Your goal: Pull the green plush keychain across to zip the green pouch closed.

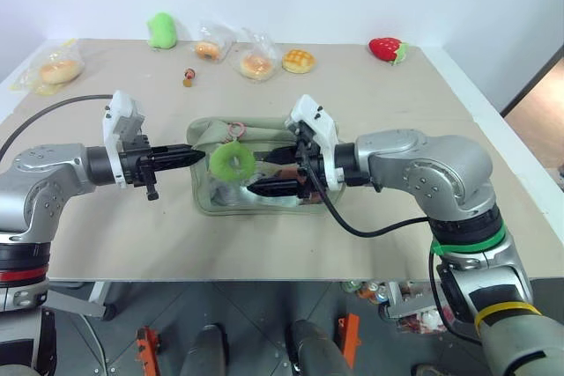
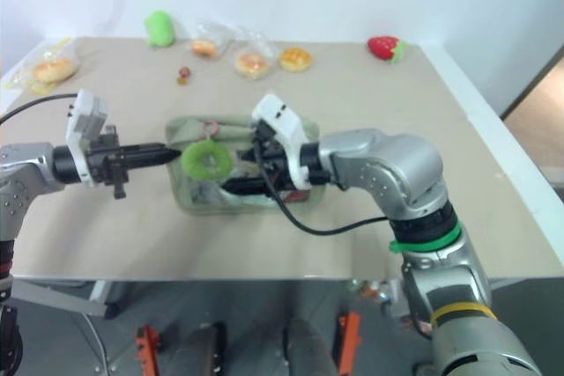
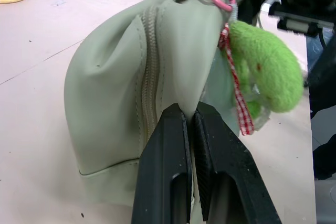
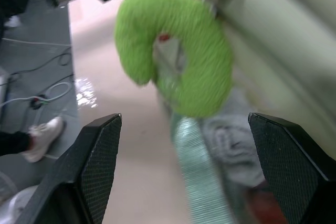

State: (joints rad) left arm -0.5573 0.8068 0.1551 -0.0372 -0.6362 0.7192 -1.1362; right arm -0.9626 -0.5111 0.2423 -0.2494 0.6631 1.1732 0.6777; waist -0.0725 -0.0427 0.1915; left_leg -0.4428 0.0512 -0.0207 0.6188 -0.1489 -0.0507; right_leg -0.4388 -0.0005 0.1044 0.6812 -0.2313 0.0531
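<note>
Right wrist view | green plush keychain point(image 4: 178, 51) between wide-spread right gripper point(image 4: 184, 166) fingers | left gripper point(image 3: 191, 129) pinching green pouch point(image 3: 115, 108)

The green plush keychain point(image 1: 232, 162) hangs beside the green pouch point(image 1: 211, 195), mid-table point(image 1: 352, 235).

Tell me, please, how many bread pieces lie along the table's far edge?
4: a wrapped bun at the far left corner, two wrapped buns near the middle, and an unwrapped golden crosshatched bun beside them. None seems hidden.
</note>
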